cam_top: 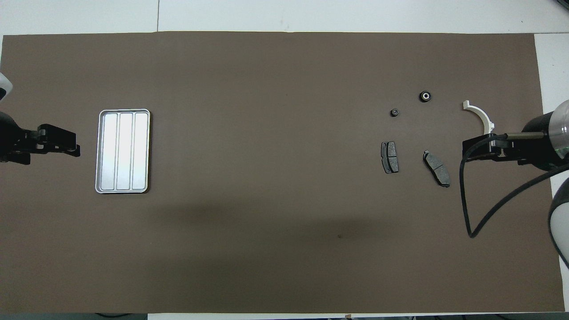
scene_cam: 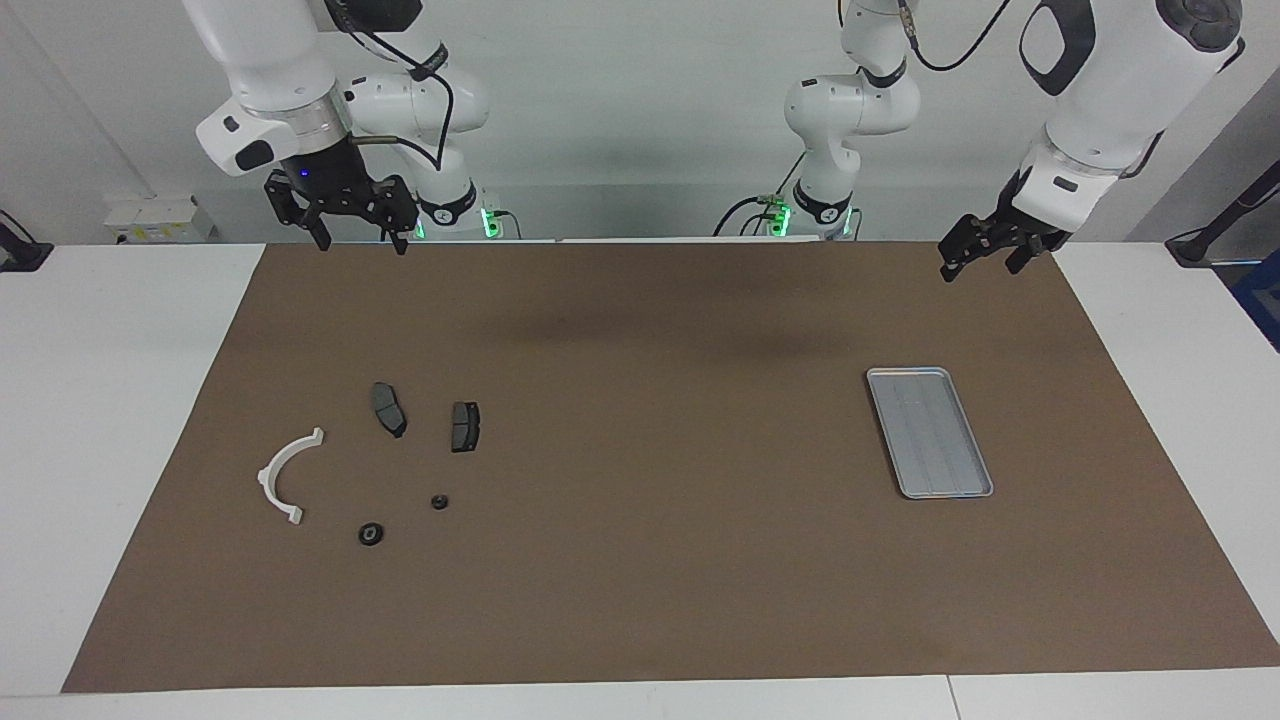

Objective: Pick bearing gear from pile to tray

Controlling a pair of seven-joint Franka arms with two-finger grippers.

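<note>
Brown mat covers white table, bearing silver tray.

In the overhead view the right gripper and its arm cover one end of the white bracket, so only the bracket's other half shows there; the facing view shows it whole. Both arms are cut off by the overhead view's side edges, and the left gripper shows only its dark fingers and part of its body. The two black rings are too small to tell teeth or bearing detail. In the facing view the arms' upper links run out of the top edge.
</note>
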